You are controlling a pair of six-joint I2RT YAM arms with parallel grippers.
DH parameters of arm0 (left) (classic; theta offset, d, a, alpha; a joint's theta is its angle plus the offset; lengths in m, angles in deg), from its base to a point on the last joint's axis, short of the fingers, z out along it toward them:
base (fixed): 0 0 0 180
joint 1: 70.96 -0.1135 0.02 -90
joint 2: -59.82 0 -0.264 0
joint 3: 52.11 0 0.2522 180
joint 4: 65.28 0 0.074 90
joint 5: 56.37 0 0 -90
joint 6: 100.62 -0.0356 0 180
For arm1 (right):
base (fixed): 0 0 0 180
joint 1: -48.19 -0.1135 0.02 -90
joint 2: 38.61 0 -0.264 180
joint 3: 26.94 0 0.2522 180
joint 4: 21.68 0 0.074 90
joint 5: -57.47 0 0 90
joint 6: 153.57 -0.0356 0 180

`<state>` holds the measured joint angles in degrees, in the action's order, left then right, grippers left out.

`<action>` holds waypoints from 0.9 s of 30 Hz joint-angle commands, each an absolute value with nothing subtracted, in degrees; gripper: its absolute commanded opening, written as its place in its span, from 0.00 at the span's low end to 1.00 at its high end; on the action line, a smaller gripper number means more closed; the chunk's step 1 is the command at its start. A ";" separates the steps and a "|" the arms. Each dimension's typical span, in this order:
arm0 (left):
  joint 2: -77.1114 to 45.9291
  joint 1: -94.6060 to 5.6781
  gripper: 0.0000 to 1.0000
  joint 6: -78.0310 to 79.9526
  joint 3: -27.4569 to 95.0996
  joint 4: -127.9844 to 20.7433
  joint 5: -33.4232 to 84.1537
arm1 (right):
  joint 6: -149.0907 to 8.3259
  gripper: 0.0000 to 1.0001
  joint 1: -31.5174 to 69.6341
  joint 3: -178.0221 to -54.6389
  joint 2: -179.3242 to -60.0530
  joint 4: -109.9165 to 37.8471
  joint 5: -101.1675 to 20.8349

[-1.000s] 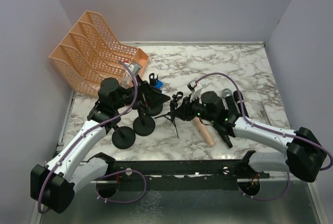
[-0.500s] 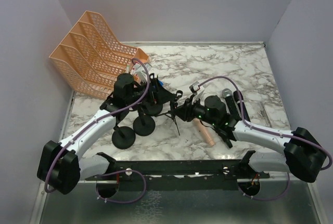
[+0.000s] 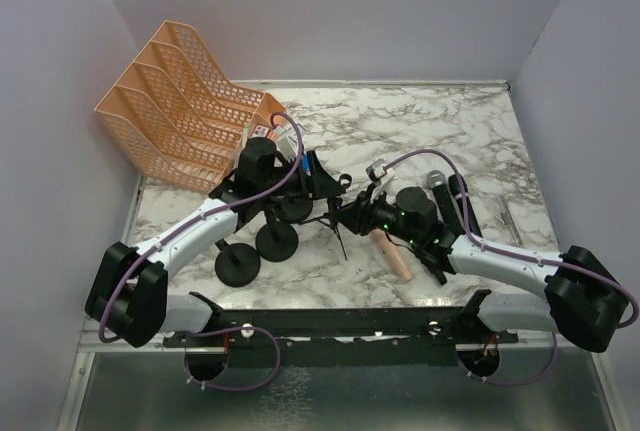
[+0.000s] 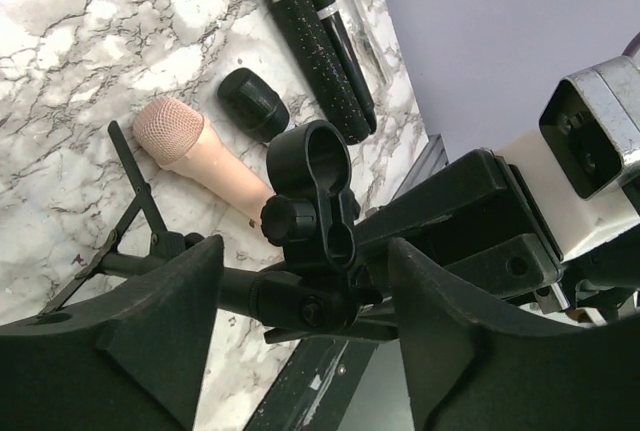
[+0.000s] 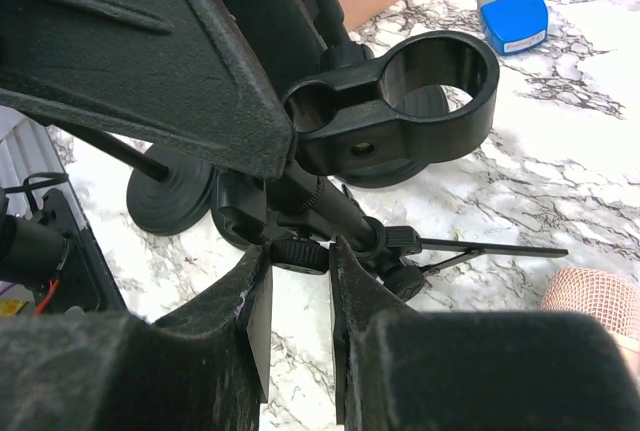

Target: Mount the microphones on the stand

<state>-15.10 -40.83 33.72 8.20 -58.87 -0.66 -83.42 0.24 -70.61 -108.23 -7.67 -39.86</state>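
Note:
A black stand [image 3: 335, 213] is held upright mid-table, its ring-shaped clip [image 4: 312, 166] raised. In the right wrist view my right gripper [image 5: 298, 256] is shut on a knurled knob of the stand [image 5: 300, 251], below the clip [image 5: 420, 91]. My left gripper [image 4: 305, 296] is open, its fingers [image 4: 130, 331] either side of the stand's joint under the clip, with a gap on the right side. On the marble lie the pale pink microphone [image 4: 190, 146] and, side by side, a black one with a silver mesh head [image 4: 300, 11] and a plain black one [image 4: 335, 21].
An orange mesh file rack [image 3: 180, 101] stands at the back left. Round black bases [image 3: 237, 264] [image 3: 276, 241] sit under my left arm. A small blue box [image 5: 512, 16] lies behind the stand. A short black piece [image 4: 253, 101] rests near the pink microphone.
My left arm has come down and slightly right to the stand's clip, and its jaws have narrowed. The right gripper has kept its hold and barely moved.

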 commanded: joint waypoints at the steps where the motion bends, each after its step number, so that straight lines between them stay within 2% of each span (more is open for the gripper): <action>1: -16.47 -39.80 0.63 33.33 10.16 -59.20 -2.40 | -82.38 0.01 0.02 -70.34 -107.19 -3.02 -41.96; 6: -17.60 -39.03 0.47 32.79 10.69 -59.05 -3.48 | -82.78 0.03 0.02 -69.97 -107.86 -2.97 -42.17; 10: -17.52 -38.97 0.32 32.24 10.86 -58.28 -2.24 | -85.41 0.09 0.02 -70.64 -108.19 -5.66 -38.64; 12: -17.24 -38.97 0.27 32.18 10.99 -58.20 -1.58 | -87.29 0.19 0.02 -70.64 -108.10 -6.93 -36.64; 15: -16.87 -38.97 0.18 32.71 11.86 -58.11 -1.08 | -90.28 0.39 0.04 -70.05 -107.07 -8.44 -34.18; 19: -16.25 -39.02 0.10 33.56 13.77 -57.37 -0.17 | -92.33 0.55 0.02 -68.58 -103.87 -9.17 -32.82; 23: -15.80 -38.97 0.00 34.38 15.75 -55.68 1.74 | -94.67 0.60 0.02 -67.59 -100.42 -10.04 -30.75; 27: -15.43 -38.97 0.00 36.43 16.48 -55.38 3.38 | -99.85 0.60 0.02 -67.06 -99.25 -10.29 -29.39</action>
